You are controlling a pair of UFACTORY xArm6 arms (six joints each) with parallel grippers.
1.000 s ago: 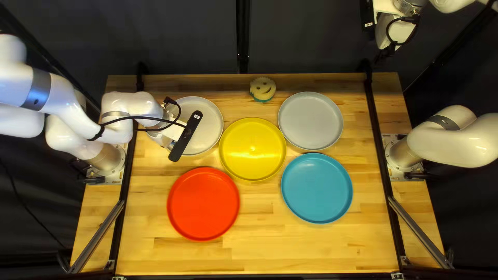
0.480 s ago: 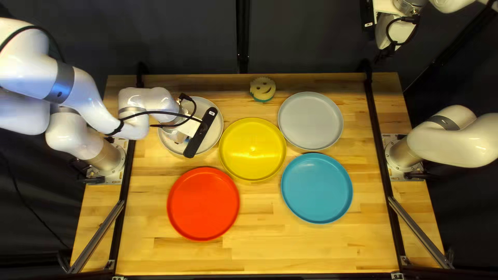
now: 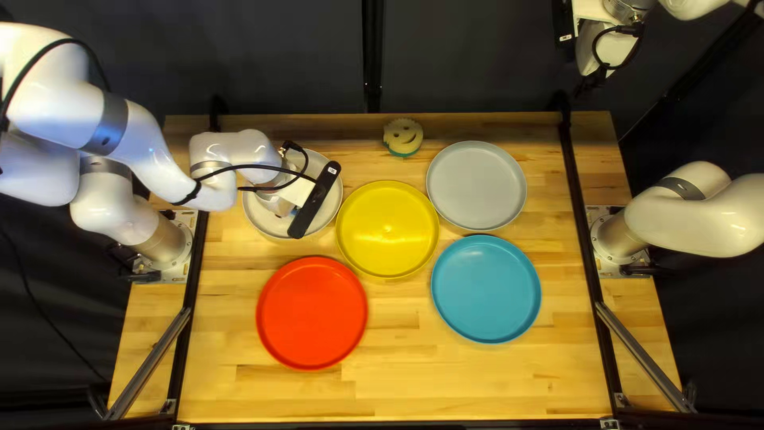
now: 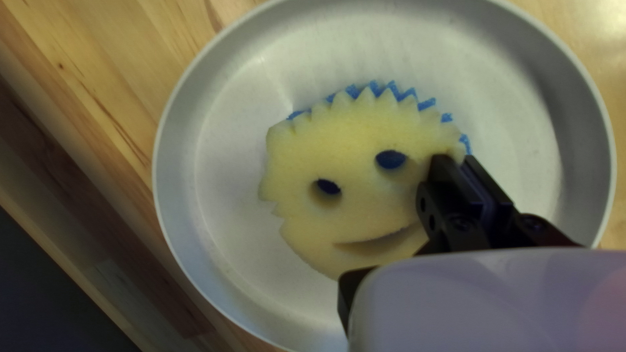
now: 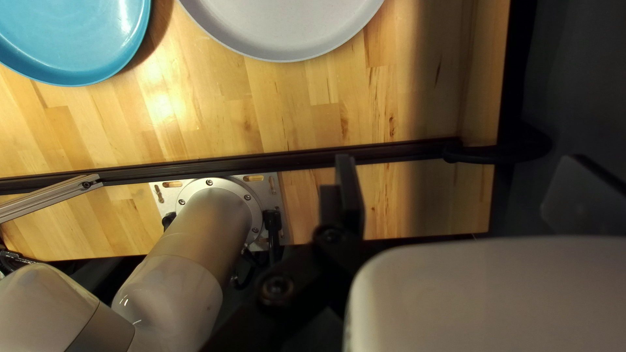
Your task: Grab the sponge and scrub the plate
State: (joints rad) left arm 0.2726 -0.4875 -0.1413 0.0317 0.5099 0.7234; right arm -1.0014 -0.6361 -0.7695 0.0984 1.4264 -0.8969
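At the left of the top left view, my left gripper [image 3: 314, 199] is over the white plate [image 3: 331, 205] and hides the sponge. In the left wrist view a yellow smiling-face sponge [image 4: 355, 143] with a blue underside is over the middle of the white plate [image 4: 228, 124]; whether it touches the plate cannot be told. My left gripper [image 4: 460, 158] pinches its edge between close-set fingers. High at the right of the top left view hangs my right gripper [image 3: 593, 81], beyond the table's far edge. My right gripper [image 5: 453, 173] stands open and empty in its own wrist view.
Near the far edge lies another smiling sponge [image 3: 403, 138]. A yellow plate [image 3: 387, 229] is close beside the white one, with a red plate [image 3: 312, 313] nearer the front. A grey plate [image 3: 476, 185] and a blue plate [image 3: 485, 288] stand farther right.
My left gripper has moved rightward across the white plate, mostly in the first half second and only slightly since. My right arm and the plates have stayed put.
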